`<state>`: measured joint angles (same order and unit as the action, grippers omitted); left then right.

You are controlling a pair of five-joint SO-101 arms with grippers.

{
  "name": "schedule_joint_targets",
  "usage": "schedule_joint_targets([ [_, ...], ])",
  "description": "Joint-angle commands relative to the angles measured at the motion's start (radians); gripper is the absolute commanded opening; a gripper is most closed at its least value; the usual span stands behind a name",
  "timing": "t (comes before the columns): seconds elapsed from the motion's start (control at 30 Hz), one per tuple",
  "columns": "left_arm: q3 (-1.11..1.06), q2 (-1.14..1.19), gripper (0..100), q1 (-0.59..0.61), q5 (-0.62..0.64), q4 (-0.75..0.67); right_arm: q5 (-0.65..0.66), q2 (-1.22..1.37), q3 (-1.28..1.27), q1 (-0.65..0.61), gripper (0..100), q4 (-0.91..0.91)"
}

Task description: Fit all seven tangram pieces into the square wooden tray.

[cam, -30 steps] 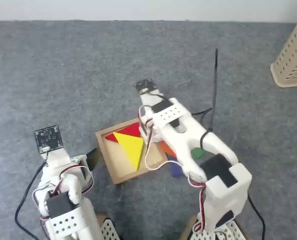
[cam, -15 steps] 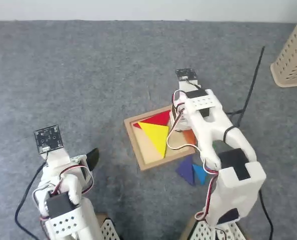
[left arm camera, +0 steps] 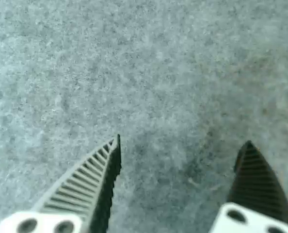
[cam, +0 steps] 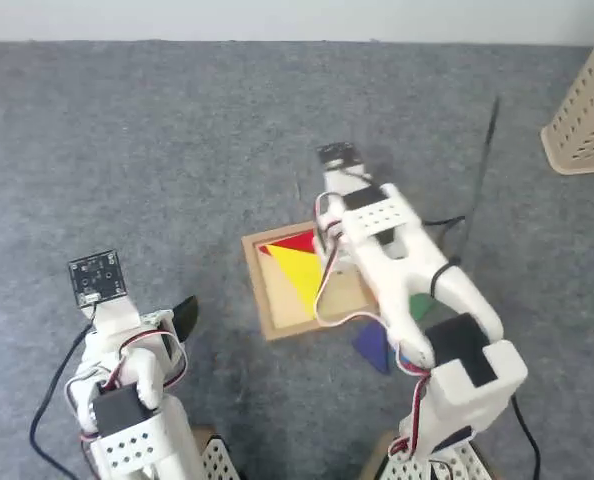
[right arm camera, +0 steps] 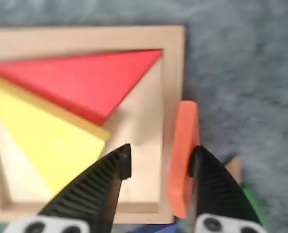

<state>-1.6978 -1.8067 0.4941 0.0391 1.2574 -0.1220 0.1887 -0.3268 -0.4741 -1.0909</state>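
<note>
Nearest the bases, the left gripper point(left arm camera: 183, 141) hung spread and empty over the grey carpet point(left arm camera: 134, 58), at 8 o'clock from the square wooden tray point(cam: 254, 290). Farther out, the right gripper point(right arm camera: 161, 150) stood parted astride the tray's 3 o'clock wall, clasping nothing. The orange piece point(right arm camera: 183, 136) was propped on edge just outside that wall, while the red triangle point(right arm camera: 86, 80) and yellow triangle point(right arm camera: 47, 145) lay inside. That orange piece looked light, stiff and smooth-faced, so a pinch across its flat faces near the middle seemed safest.
</note>
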Motion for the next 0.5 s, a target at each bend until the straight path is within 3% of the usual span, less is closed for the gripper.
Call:
schedule_joint_targets([
  [0.0,0.013,-0.014,35,0.005,-0.002,0.006,0.008,-0.065,-0.011,-0.097,19.5,-0.013],
  [0.27,0.013,-0.014,35,0.005,-0.002,0.006,0.008,-0.073,-0.008,-0.113,19.5,-0.027],
  [0.47,0.013,-0.014,35,0.005,-0.002,0.006,0.014,-0.064,0.005,-0.008,19.5,-0.016],
])
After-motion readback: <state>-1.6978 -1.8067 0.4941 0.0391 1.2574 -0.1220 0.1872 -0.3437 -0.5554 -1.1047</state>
